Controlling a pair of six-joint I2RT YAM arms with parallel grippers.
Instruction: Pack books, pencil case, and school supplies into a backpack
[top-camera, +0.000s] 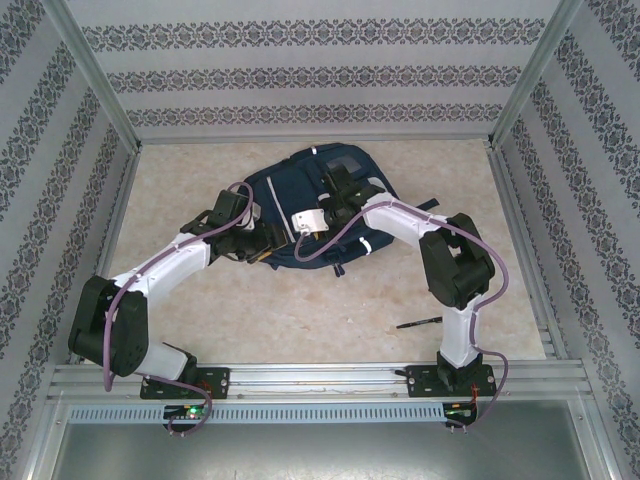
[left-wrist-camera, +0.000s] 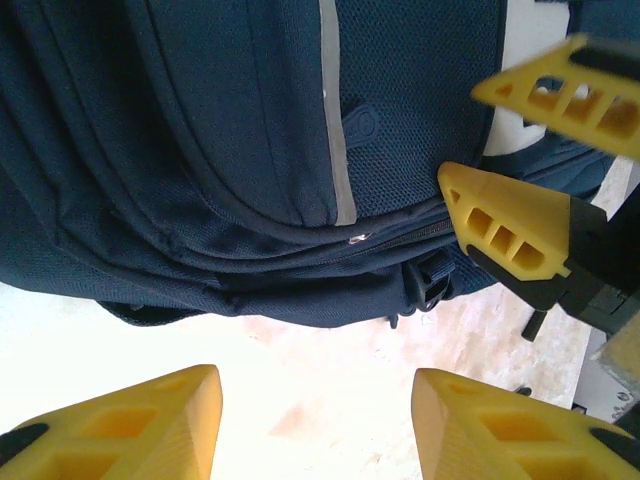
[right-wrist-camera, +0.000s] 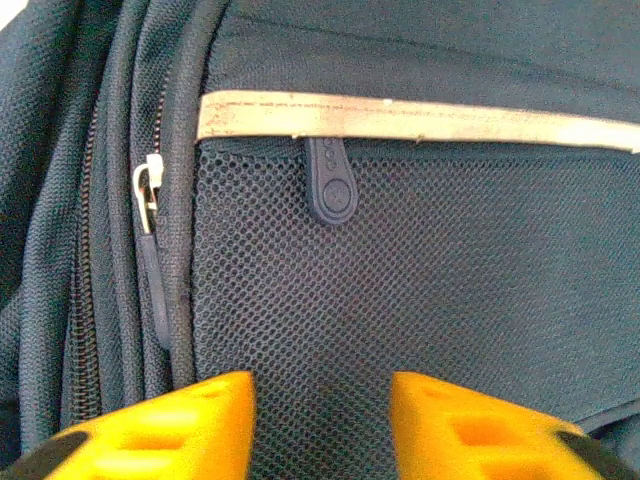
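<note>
Yellow jaws are spread on both the left gripper (left-wrist-camera: 315, 405) and the right gripper (right-wrist-camera: 320, 400), nothing pinched. The right one is held over the mesh pocket (right-wrist-camera: 420, 300) of the backpack (top-camera: 285, 190). The zip (right-wrist-camera: 147, 195) beside it looks closed, and contents cannot be told. The black pen (top-camera: 419, 323) is seen unpacked on the table (top-camera: 300, 320), so packing is judged unfinished.

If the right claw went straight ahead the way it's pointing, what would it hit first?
The mesh pocket on the backpack, just below the pale reflective stripe and the rubber zip pull. The right claw is open and aimed squarely at it. It looks close, though depth is unclear.
</note>
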